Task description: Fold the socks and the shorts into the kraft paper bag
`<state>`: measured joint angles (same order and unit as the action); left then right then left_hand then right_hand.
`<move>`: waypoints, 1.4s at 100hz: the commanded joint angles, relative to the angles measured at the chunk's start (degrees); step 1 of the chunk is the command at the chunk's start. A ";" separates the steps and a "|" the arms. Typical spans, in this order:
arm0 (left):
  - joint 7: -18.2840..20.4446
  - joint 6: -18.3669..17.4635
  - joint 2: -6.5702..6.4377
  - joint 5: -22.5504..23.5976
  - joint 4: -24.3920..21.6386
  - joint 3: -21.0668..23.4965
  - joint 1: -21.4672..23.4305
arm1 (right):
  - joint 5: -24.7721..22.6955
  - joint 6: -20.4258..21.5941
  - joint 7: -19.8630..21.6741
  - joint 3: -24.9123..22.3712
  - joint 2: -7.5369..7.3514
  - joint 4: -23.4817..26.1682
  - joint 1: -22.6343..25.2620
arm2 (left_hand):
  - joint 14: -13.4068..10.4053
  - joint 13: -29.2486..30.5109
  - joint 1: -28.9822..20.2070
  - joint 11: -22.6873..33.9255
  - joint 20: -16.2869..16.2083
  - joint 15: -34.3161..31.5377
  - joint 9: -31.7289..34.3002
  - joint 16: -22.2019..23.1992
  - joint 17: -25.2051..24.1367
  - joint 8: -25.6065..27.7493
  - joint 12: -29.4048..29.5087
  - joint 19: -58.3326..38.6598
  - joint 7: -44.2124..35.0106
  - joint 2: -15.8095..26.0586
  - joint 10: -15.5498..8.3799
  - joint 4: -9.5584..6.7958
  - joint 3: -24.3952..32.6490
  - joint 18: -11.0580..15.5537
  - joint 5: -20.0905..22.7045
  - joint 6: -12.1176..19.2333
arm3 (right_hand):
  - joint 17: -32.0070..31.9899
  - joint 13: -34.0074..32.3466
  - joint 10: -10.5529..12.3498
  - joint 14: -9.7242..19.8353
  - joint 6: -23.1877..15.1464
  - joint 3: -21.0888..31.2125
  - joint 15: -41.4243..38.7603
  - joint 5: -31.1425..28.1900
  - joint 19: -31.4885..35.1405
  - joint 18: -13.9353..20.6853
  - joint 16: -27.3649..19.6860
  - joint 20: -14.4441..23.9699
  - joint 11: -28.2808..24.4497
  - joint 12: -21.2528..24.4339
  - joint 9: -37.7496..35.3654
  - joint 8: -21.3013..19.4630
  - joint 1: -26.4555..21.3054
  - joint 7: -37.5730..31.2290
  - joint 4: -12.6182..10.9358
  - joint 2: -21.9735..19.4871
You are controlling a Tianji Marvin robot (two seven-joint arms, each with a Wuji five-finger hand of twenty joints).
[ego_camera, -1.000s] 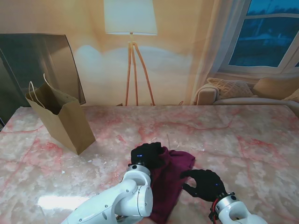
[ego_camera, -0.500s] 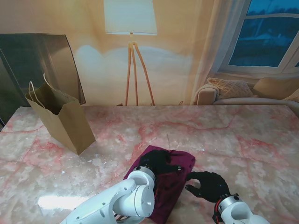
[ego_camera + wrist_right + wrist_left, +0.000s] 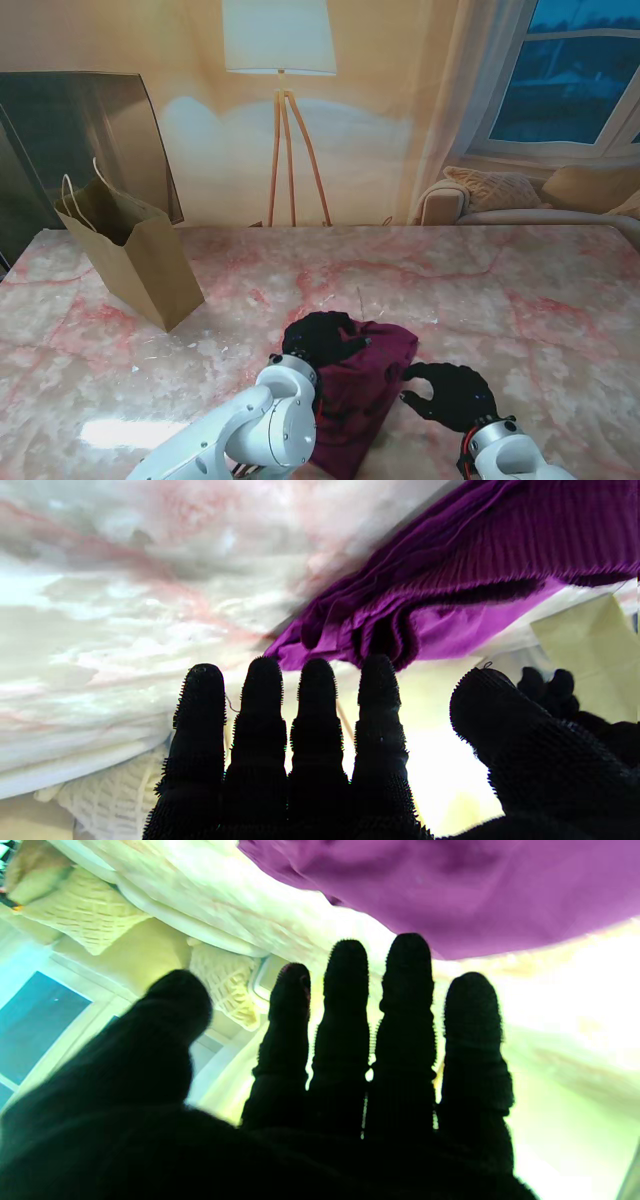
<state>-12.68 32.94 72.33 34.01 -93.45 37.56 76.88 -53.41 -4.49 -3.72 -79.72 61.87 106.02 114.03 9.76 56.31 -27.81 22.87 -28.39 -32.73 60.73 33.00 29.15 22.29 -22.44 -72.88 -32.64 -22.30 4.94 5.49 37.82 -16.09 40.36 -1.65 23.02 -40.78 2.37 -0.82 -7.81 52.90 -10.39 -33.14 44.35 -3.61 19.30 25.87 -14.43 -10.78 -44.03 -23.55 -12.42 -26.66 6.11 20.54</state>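
Left hand (image 3: 318, 338) is spread flat over maroon shorts (image 3: 365, 390), nothing gripped. Right hand (image 3: 450, 393), fingers extended, empty, just right of them. Kraft paper bag (image 3: 135, 258) stands far left.

Warm, soft light from the floor lamp (image 3: 279, 38) at twelve o'clock; glare on the worktop (image 3: 130, 432) at seven o'clock. Wrist views overexposed, fingers (image 3: 345, 1005) silhouetted, backgrounds blurred.

The shorts (image 3: 365, 385) are soft purple cloth, finely ribbed and matt. Both hands (image 3: 318, 337) (image 3: 452, 394) wear black gloves with a rough, nubbed knit. The table (image 3: 520, 300) is polished pink-veined marble, glossy. The kraft paper bag (image 3: 140, 260) is dull brown paper.
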 commanded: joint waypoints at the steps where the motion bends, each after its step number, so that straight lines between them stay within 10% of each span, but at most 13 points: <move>1: -0.22 0.73 -1.05 0.82 0.13 0.98 -0.49 | -0.48 -1.35 -1.12 0.67 0.53 0.78 -0.40 | -0.10 -1.26 -3.21 -0.62 -2.01 0.26 -1.23 0.71 -0.35 0.88 -0.41 0.52 -2.09 -1.03 -0.02 0.49 2.72 -0.55 1.54 1.96 | -0.25 -0.94 -1.24 -1.06 1.18 -0.97 -1.42 0.09 0.69 -0.69 1.25 -0.32 -1.27 -0.37 0.20 0.15 1.86 0.87 -2.52 -0.27; 17: 0.36 1.53 -1.94 3.06 2.02 2.81 -1.32 | -0.53 -5.43 -2.17 3.46 0.80 0.04 -4.18 | -0.60 -2.66 -8.51 -1.17 -1.88 0.94 -2.08 0.68 -2.71 -0.17 -0.50 3.16 -4.65 -4.02 -0.74 3.15 4.57 -1.04 0.95 3.79 | -0.94 0.36 -2.52 -2.38 4.53 -1.82 -1.14 3.01 0.82 -1.37 1.79 -0.27 -1.48 -0.63 3.50 0.91 5.14 3.31 -2.29 2.47; 51: 1.61 -1.92 -3.47 5.17 7.51 5.82 -2.66 | 4.99 -17.23 1.17 14.97 1.21 -9.22 -19.56 | -1.09 -10.88 -4.52 -4.25 -0.51 6.91 -10.47 -0.83 -10.91 -0.83 0.58 11.37 -2.17 -3.23 -0.54 2.18 8.84 -0.98 -2.02 3.44 | -0.27 7.55 -7.26 -12.73 12.42 -14.46 -1.12 16.52 3.38 -12.13 0.73 -0.57 -0.81 -0.17 19.91 1.50 3.71 12.05 -2.31 4.64; 75: 0.73 -3.36 -4.05 5.38 8.21 9.54 -0.53 | 6.12 -19.61 5.89 22.38 0.57 -16.42 -27.43 | -1.23 -10.91 -3.65 -4.17 -0.72 7.14 -10.53 -0.98 -11.11 -0.61 0.60 11.81 -1.91 -3.03 -0.52 1.73 8.74 -1.10 -1.75 3.19 | 11.21 -3.98 -6.79 -9.82 11.88 -17.63 -8.42 14.01 11.57 -8.02 5.81 -7.15 -11.59 -4.53 17.79 -0.91 -8.45 9.30 -1.77 12.95; 92: 0.60 -3.48 -4.56 6.28 7.95 12.21 0.99 | 6.21 -13.74 1.27 25.98 1.14 -22.26 -30.75 | -1.13 -11.44 -3.31 -4.39 -0.65 7.49 -10.95 -1.13 -11.68 -0.57 0.69 12.49 -1.53 -2.84 -0.44 1.36 8.87 -1.22 -1.92 2.99 | 16.14 -8.90 -4.96 -5.12 9.63 11.22 -10.77 8.19 13.91 -1.70 8.89 -11.51 -19.62 -7.76 11.34 -2.27 -10.21 3.62 3.62 24.58; 140: 4.28 -3.70 -6.38 8.43 8.74 17.71 2.92 | 10.36 2.44 -7.25 37.62 3.58 -36.07 -43.26 | -1.34 -15.99 -1.63 -6.11 -0.02 10.70 -15.36 -2.46 -16.00 -1.68 1.28 17.82 3.58 -1.89 0.48 -0.89 9.61 -0.59 -4.75 -0.44 | 18.60 -10.58 -3.82 -1.45 7.57 16.58 -9.78 8.30 12.43 4.00 7.30 -11.72 -19.42 -7.82 9.36 -1.04 -14.12 -2.17 3.09 26.29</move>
<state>-8.19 29.20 66.42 43.08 -85.54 54.90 79.87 -43.11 -3.02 -11.22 -42.89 64.07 70.82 70.77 9.50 41.47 -31.09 17.86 -28.45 -23.59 47.31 31.10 13.76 21.41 -21.79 -55.63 -30.34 -25.17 5.23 5.76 46.63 -16.16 36.84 -1.16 40.55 -48.77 -2.64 -3.68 0.68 66.71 -22.30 -24.92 56.11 -4.25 28.69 15.69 -33.32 -17.88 -34.18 -25.13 -25.17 -27.38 8.08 45.03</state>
